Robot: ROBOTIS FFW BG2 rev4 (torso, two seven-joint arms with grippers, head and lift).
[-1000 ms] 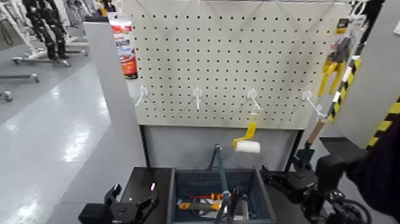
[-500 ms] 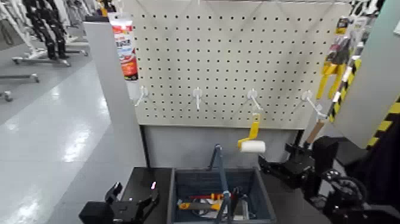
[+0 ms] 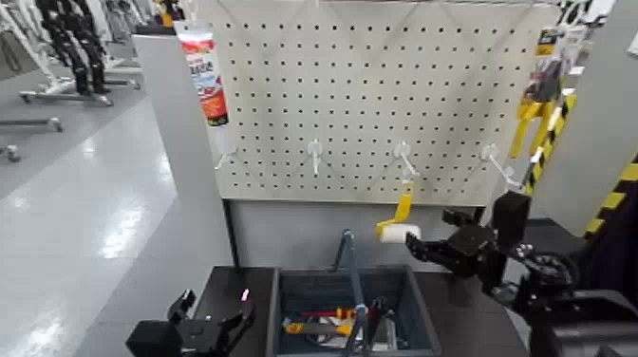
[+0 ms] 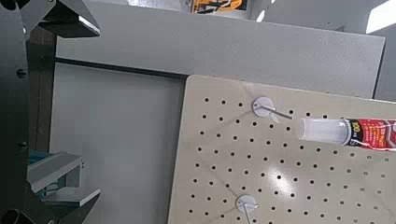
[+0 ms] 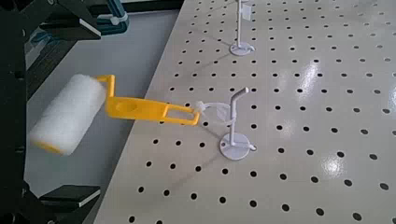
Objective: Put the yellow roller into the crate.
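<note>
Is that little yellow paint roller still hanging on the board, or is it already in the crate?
Hanging. The yellow roller hangs by its handle from a pegboard hook, above the crate. The right gripper is close beside it.

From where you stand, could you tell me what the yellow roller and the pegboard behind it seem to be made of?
The yellow roller: its sleeve looks like soft white foam or nap, matte and slightly fuzzy; the handle looks like glossy yellow plastic, though painted metal is possible. The pegboard seems to be cream-painted sheet metal or hardboard, smooth, evenly perforated, with faint reflections.
</note>
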